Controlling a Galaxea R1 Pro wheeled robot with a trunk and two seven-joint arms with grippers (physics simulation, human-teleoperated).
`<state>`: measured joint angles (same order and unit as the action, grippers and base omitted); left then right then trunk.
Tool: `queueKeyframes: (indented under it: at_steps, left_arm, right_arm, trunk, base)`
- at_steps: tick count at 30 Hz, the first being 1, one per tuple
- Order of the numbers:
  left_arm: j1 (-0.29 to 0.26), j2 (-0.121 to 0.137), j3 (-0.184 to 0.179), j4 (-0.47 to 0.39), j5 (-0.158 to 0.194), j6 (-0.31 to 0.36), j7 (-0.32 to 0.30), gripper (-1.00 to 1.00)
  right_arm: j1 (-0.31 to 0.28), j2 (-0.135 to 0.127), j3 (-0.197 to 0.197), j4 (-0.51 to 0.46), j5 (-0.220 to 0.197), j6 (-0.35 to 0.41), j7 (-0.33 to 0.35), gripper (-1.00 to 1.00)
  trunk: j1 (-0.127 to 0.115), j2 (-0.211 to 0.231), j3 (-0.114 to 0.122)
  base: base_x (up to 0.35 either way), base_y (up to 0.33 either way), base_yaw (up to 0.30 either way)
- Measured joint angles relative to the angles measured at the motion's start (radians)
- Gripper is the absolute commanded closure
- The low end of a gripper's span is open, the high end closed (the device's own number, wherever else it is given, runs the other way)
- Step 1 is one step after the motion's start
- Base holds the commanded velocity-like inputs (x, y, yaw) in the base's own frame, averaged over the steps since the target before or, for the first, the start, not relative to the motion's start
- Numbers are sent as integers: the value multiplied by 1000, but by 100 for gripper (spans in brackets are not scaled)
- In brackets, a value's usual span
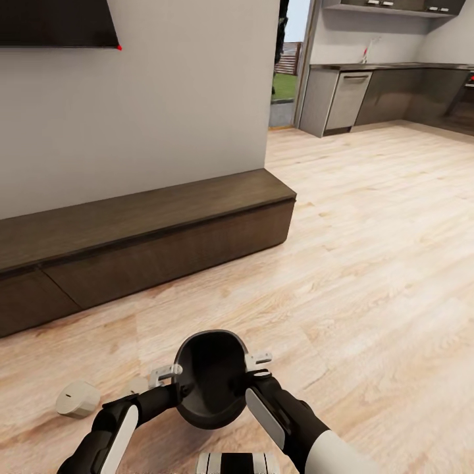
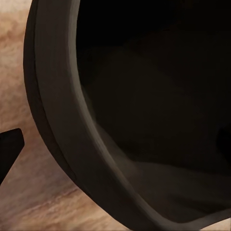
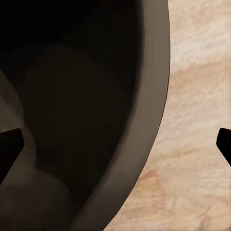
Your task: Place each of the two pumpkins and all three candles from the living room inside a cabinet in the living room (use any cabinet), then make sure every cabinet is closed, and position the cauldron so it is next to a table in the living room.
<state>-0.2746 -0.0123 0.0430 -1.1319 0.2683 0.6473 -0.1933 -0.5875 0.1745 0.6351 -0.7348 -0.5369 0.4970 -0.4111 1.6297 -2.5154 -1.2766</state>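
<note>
Both arms carry the cauldron [image 1: 209,380] above the floor [image 1: 368,276]: the left tool [image 1: 166,374] and right tool [image 1: 258,362] press its opposite rim sides; whether either is clamped, I cannot tell. A candle [image 1: 78,398] lies near the closed cabinet [image 1: 151,243]. Next, probably, find a table and set the cauldron beside it.

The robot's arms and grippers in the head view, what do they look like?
Both arms are glossy black with white panels: a long white plate on the left forearm, white shell on the right arm. The left gripper and right gripper end in small pale grey fingers.
</note>
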Motion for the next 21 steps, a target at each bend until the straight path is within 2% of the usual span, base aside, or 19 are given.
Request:
queueKeyframes:
  at_steps: [11, 15, 21]
  left_arm:
    - [0, 0, 0, 1, -1, 0, 0, -100]
    - [0, 0, 0, 1, -1, 0, 6, -100]
    - [0, -6, 0, 1, -1, -1, 28, -100]
  right_arm:
    - [0, 0, 0, 0, 0, -4, 0, -100]
    - [0, 0, 0, 0, 0, -4, 0, -100]
    - [0, 0, 0, 0, 0, -6, 0, -100]
  trunk:
    - [0, 0, 0]
    - [2, -1, -15]
    - [2, -1, -15]
  base:
    - [0, 0, 0]
    - [0, 0, 0]
    - [0, 0, 0]
